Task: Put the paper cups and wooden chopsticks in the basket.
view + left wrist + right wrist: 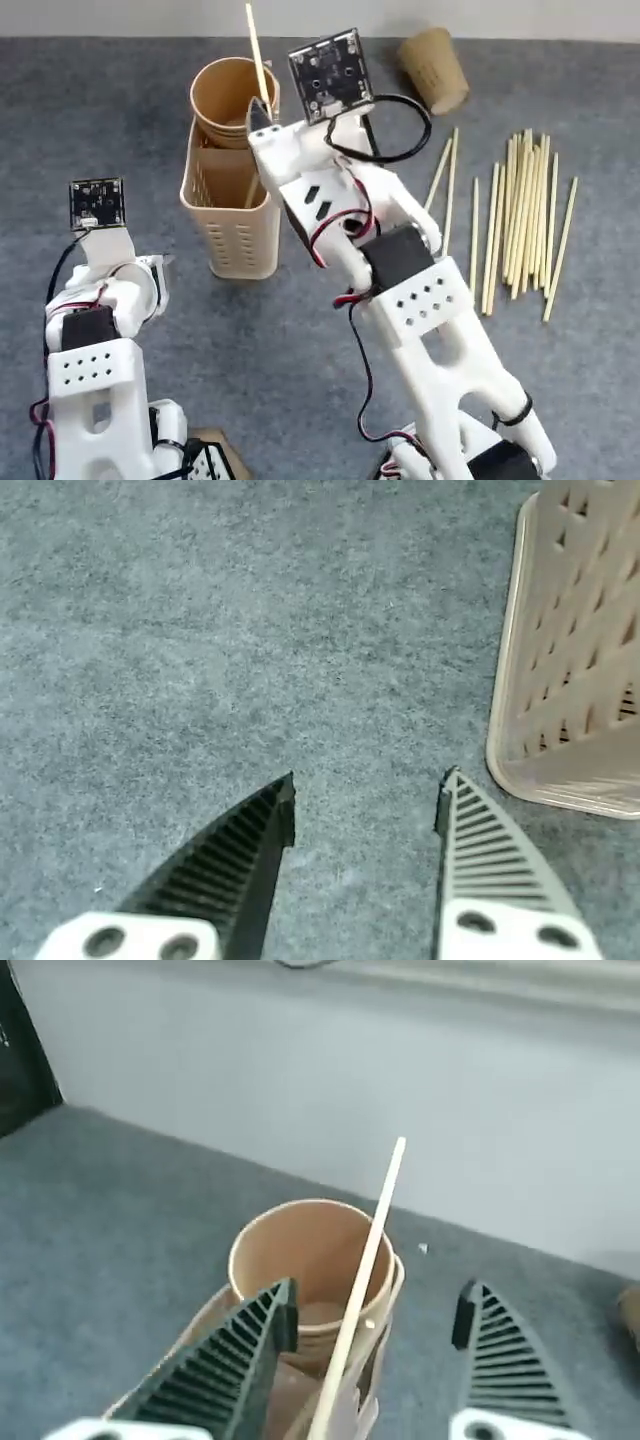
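**Right claw (pixel 378 1295) hanging wide open around a chopstick (pixel 372 1240) standing in the basket (pixel 240 240)**

Right claw's jaws are standing well apart, one on each side of the chopstick, and neither is touching it; they are gripping nothing. The chopstick is standing nearly upright and leaning against the rim of a paper cup (pixel 290 1250) that is sitting mouth-up in the far end of the basket. Its lower end is hidden, so it may be resting inside the cup or beside it; I cannot tell which.

Judging by this, the step in hand is leaving the stick where it is standing and getting clear. Doing that well is calling for a straight lift along the line of the stick, with the jaws kept wide. A sideways swing is risking a jaw catching the tall free end and tipping the stick out, or nudging the cup.

Much of the task is looking undone. A second paper cup (pixel 435 68) is lying on its side on the grey mat (pixel 150 100), well apart from the basket. A spread of loose chopsticks (pixel 520 215) is lying on the mat beside the right arm.

Left claw (pixel 365 800) is hovering over bare mat near the basket's side wall, jaws apart and holding nothing.
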### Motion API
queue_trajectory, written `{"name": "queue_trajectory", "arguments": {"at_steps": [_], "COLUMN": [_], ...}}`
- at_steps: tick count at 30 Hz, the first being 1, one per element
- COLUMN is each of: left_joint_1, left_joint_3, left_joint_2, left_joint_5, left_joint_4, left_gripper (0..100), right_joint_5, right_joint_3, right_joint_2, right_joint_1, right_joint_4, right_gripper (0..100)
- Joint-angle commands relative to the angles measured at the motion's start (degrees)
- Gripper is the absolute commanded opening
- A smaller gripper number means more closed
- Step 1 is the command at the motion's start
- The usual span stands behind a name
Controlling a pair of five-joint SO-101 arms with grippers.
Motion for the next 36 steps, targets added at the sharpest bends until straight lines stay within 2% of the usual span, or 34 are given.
{"name": "queue_trajectory", "arguments": {"at_steps": [1,5,7,11,16,17,18,20,22,26,36], "left_joint_1": [0.4,0.5,0.8,3.8,12.8,14.4,15.3,16.0,18.0,20.1,17.4], "left_joint_3": [-6.5,-20.7,-32.7,-63.2,-106.0,-111.9,-115.0,-116.8,-113.0,-107.6,-99.3], "left_joint_2": [-0.4,8.3,16.5,35.6,57.7,61.3,63.9,64.8,64.6,65.1,65.2], "left_joint_5": [0.3,0.4,0.5,0.4,0.4,0.4,0.4,0.4,0.4,0.4,0.2], "left_joint_4": [-1.1,1.7,7.7,25.2,50.5,53.8,53.5,53.2,53.2,52.9,52.8], "left_gripper": [24,25,25,25,25,25,25,25,25,25,24], "right_joint_5": [2.4,10.9,14.6,19.4,20.0,20.0,20.0,20.0,20.0,20.0,20.1], "right_joint_3": [-0.4,-5.8,-8.2,-8.6,5.8,9.5,13.7,21.1,27.8,38.1,46.0], "right_joint_2": [-4.7,-12.4,-15.9,-18.4,-19.0,-19.0,-19.1,-19.1,-19.1,-19.1,-19.1], "right_joint_1": [1.3,5.5,9.2,20.4,35.5,37.6,39.6,43.0,45.8,47.6,47.8], "right_joint_4": [6.5,20.3,29.4,42.3,42.2,40.0,36.9,31.0,24.7,15.3,10.3], "right_gripper": [25.3,25.2,25.2,25.2,25.2,25.2,25.2,25.2,25.2,25.2,25.2]}}
